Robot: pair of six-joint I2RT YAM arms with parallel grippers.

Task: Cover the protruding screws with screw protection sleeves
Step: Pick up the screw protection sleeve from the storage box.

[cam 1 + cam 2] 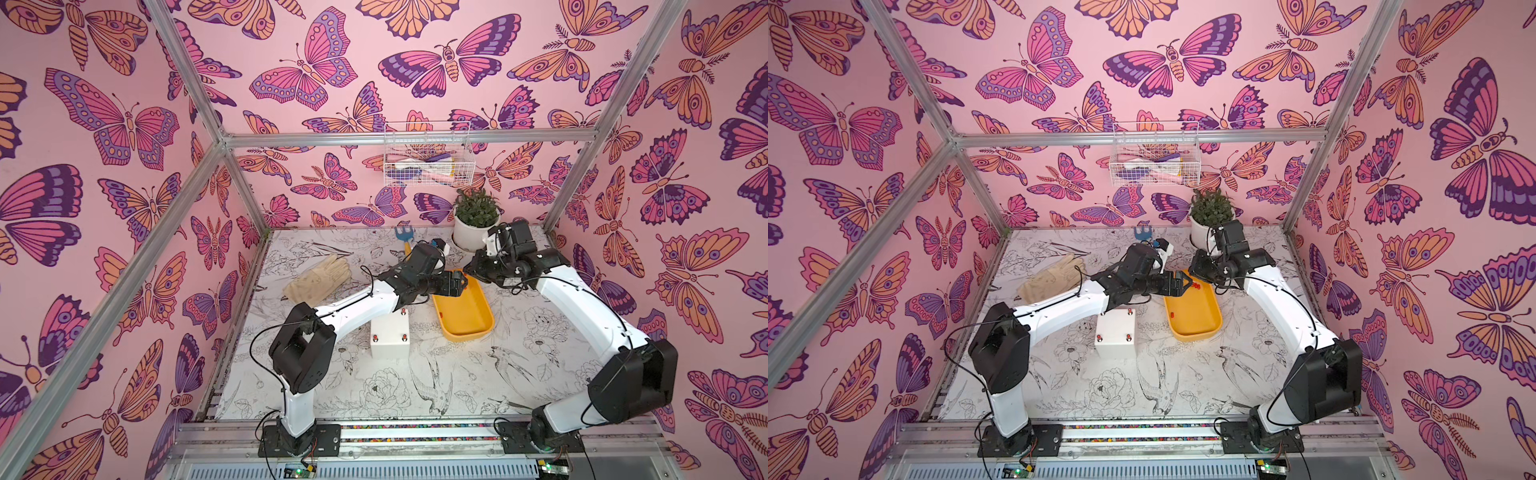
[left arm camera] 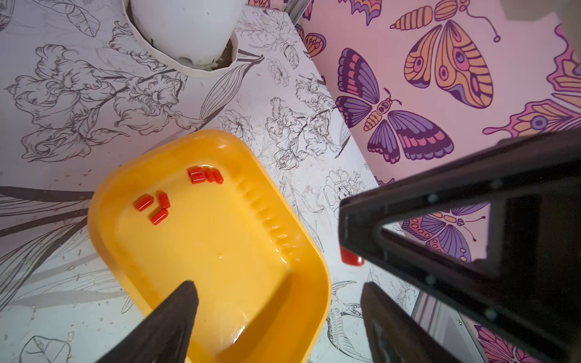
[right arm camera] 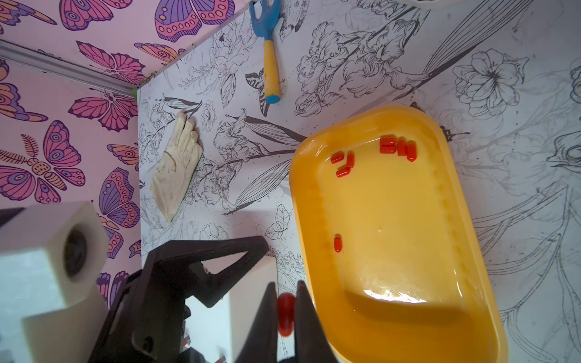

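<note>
A white box [image 1: 390,337] stands left of the yellow tray [image 1: 478,328]. Three corners of its top carry red screw protection sleeves [image 1: 404,336]; the fourth corner lies under my left arm, and no bare protruding screws show. Several loose sleeves [image 2: 204,174] lie at the tray's far end, and a single one [image 3: 337,243] lies by its side wall. My left gripper [image 2: 278,284] hangs open over the tray's rim with nothing between its fingers. My right gripper [image 3: 286,314] is shut on one red sleeve [image 2: 350,257], just off the tray's far left corner, close beside the left gripper [image 1: 457,282].
A cream glove [image 1: 318,276] lies at the back left. A blue hand rake with a yellow handle [image 3: 270,56] and a white potted plant [image 1: 476,224] stand along the back wall. A wire basket [image 1: 428,156] hangs above. Butterfly-papered walls close three sides.
</note>
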